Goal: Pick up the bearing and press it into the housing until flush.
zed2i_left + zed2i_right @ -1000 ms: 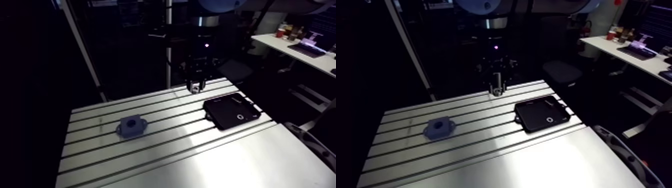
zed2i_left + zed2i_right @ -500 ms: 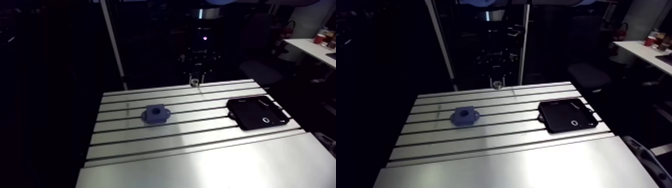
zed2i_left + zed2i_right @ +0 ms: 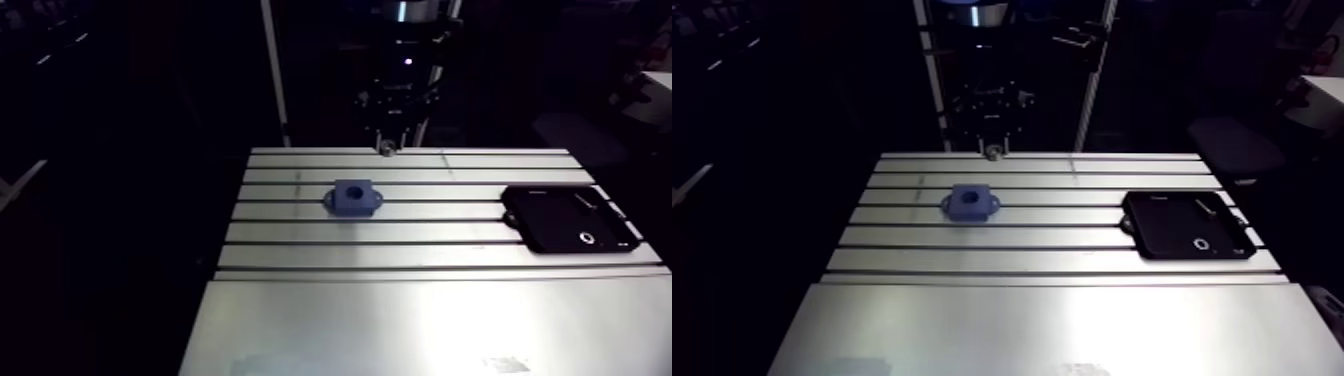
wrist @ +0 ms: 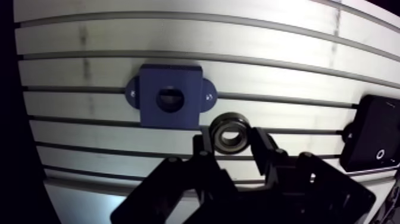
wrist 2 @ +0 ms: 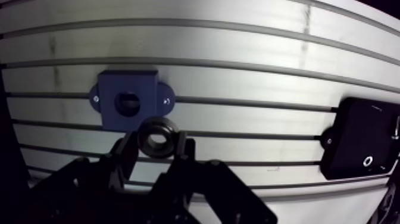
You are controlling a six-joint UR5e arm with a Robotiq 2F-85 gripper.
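Between the fingers point(image 4: 205, 146) of the gripper point(image 5: 156, 148): the bearing point(image 4: 231, 134), pinched on its outer race from both sides, axis pointing down at the table point(image 4: 268, 65). The pick looks done. Transfer and press are left.

Position: the wrist view shows the bearing offset from the housing point(image 4: 169, 116), just beside its near edge and not over the bore. The arm view puts the gripper over the far slots, behind the housing and apart from it. The bore shows dark with nothing seated in it. Remaining, by my read: centre over the bore, descend, push until flush, release.

Materials and shapes:
- Bearing: small steel ring with bright outer and inner races and a darker band between them, likely a seal or shield. It's hard and smooth, so the grip depends on a square pinch.
- Housing: matte blue squarish block with a round central bore and two rounded ears, each with a small fastener hole. It looks like plastic, possibly printed. I can't tell whether it's bolted down.
- Table: brushed aluminium with parallel T-slots and some glare.
- Black tray point(image 5: 351, 137): shallow, rectangular, rounded corners, well apart from the housing. A small pale ring point(image 5: 367, 161) sits in it, too small to identify.
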